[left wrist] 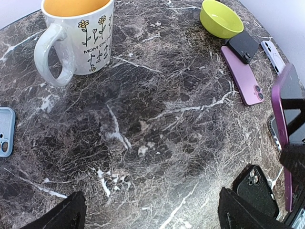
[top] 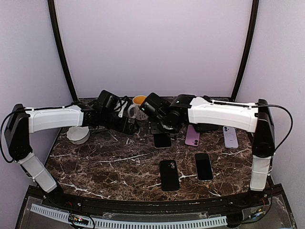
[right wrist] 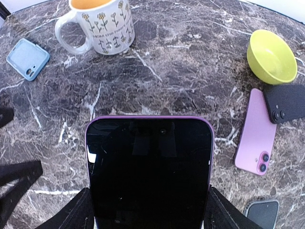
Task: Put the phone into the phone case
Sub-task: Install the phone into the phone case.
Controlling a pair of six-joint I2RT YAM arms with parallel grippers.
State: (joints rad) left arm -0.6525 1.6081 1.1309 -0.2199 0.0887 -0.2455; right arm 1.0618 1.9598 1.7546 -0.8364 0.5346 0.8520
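The phone (right wrist: 148, 171) is off the table, clamped across its width by the right gripper (right wrist: 148, 202), one dark finger on each long side. Its long axis runs straight out from the wrist along the fingers, free short end pointing away toward the marble. The glossy black screen faces the right wrist camera, bordered by a thin purple rim with rounded corners. I cannot tell whether that rim is the phone's own frame or a case.

The left wrist view shows the phone (left wrist: 282, 119) almost edge-on at the right border, a flat purple slab standing steeply, which the face-on view hides. That view also shows a black piece (left wrist: 255, 191) with a camera block lying flat just beside it; phone or case, I cannot tell. The left gripper (left wrist: 152, 217) has its fingers spread wide, holding nothing, over bare table (left wrist: 157, 119), dark marble with white veins.

Only the overhead view shows both white arms reaching in to meet over the back middle of the table.

Farther off are a white flowered mug (right wrist: 102, 24), a blue case (right wrist: 27, 58), a round yellow-green bowl (right wrist: 271, 56), and a pink phone (right wrist: 255, 133) lying back up.
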